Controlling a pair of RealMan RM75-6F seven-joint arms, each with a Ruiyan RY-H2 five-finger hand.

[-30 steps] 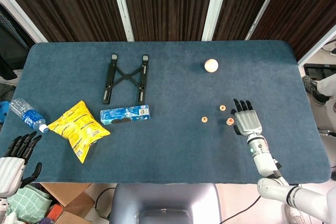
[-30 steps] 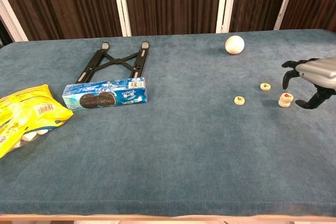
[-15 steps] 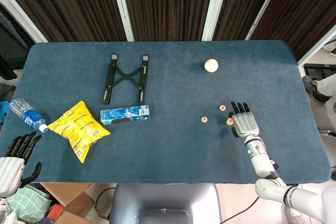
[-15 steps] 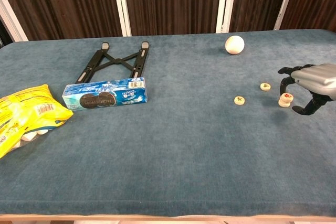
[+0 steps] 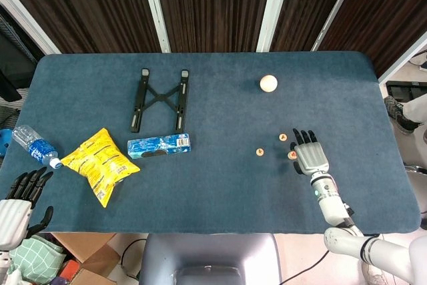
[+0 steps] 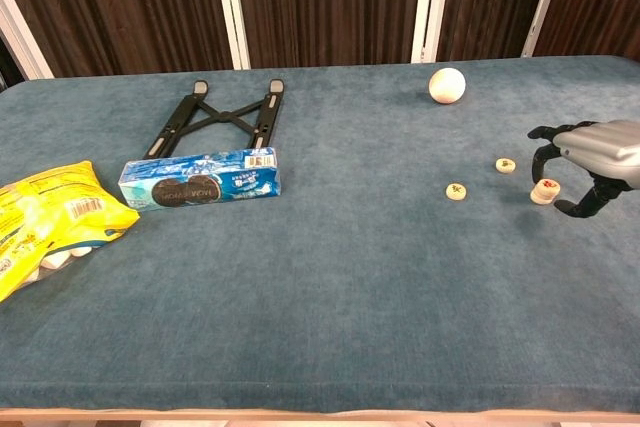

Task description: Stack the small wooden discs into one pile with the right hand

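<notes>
The table [image 6: 330, 317] is covered in matt, napped blue cloth. Pale smooth wood is shown by the discs [image 6: 456, 191]. Glossy plastic wraps the yellow bag [image 5: 101, 162]; the black stand [image 6: 215, 119] looks matt.

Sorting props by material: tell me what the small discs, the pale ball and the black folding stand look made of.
Small discs: likely light unfinished wood, a pale tan matte face with a red or dark mark on top.
Pale ball: smooth cream surface with a faint sheen; wood or plastic, the look leaves it open.
Black folding stand: thin rigid black bars, matte; probably plastic or painted metal.
</notes>
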